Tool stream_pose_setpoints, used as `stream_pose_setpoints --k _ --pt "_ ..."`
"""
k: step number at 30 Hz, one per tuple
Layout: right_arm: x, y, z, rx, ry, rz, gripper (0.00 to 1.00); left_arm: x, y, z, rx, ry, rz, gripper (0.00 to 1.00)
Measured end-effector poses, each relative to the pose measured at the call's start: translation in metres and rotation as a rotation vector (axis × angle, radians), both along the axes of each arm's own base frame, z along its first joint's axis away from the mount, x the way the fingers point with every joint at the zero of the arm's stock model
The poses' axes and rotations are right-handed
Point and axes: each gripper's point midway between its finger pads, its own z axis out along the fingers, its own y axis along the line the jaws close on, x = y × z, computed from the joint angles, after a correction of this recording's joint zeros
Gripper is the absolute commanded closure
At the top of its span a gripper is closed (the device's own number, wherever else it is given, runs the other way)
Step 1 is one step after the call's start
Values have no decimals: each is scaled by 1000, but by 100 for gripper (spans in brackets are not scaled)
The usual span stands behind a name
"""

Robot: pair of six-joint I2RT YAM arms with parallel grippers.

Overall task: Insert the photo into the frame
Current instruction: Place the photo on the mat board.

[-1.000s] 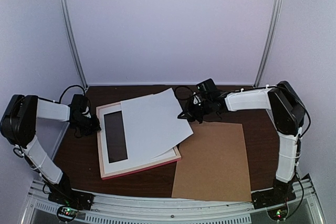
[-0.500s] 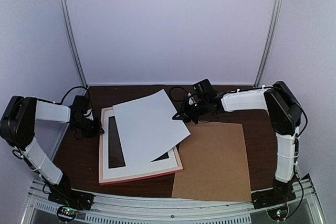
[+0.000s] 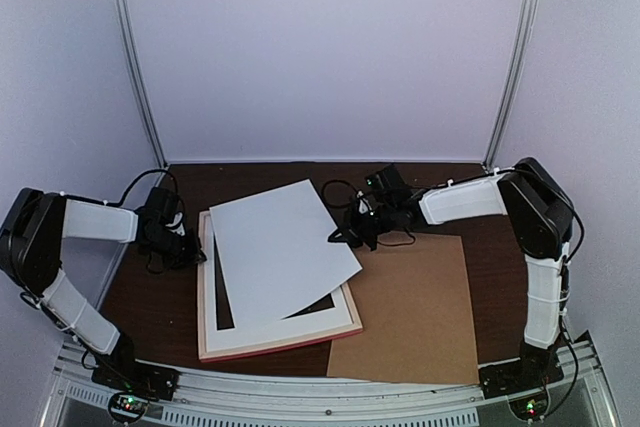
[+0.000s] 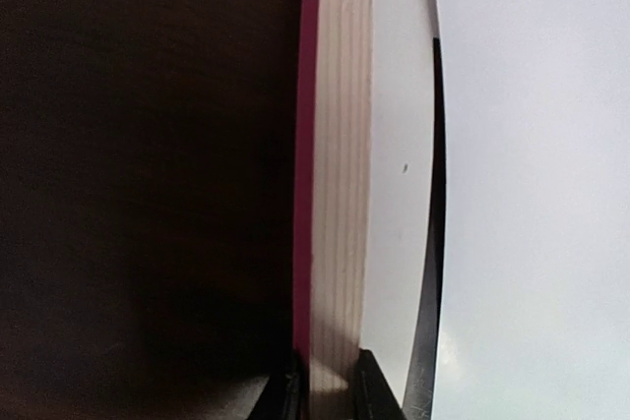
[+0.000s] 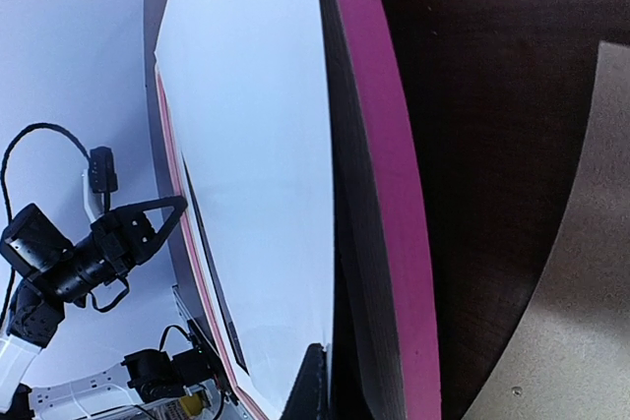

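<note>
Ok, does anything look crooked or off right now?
Yes. The photo, white side up, lies rotated over the frame, with its far and right corners overhanging the frame's edges instead of lying square inside it.

You have a dark brown table [image 3: 270,175] boxed in by plain, pale lavender walls [image 3: 320,47]. A slim metal left upright [image 3: 133,57] and right upright [image 3: 514,57] rise from its far corners. Light is soft and even.

The dark opening of the frame [image 3: 281,338] is mostly covered by the photo [image 3: 280,247]. The photo's printed face is hidden.
</note>
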Motion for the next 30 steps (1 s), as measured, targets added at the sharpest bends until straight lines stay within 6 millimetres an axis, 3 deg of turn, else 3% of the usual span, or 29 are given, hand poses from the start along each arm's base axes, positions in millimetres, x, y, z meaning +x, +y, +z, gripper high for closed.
stream_pose_setpoints --k 6,13,18,30 --pt "-10 0 -8 8 44 -28 100 -3 0 6 -11 -13 23 61" --pt "-15 4 16 58 26 -53 100 4 0 20 -16 -58 23 40" --pt "-18 11 26 98 28 -66 100 6 3 28 6 -73 26 33" --pt "-46 34 22 96 39 -46 100 22 18 59 107 -150 42 20"
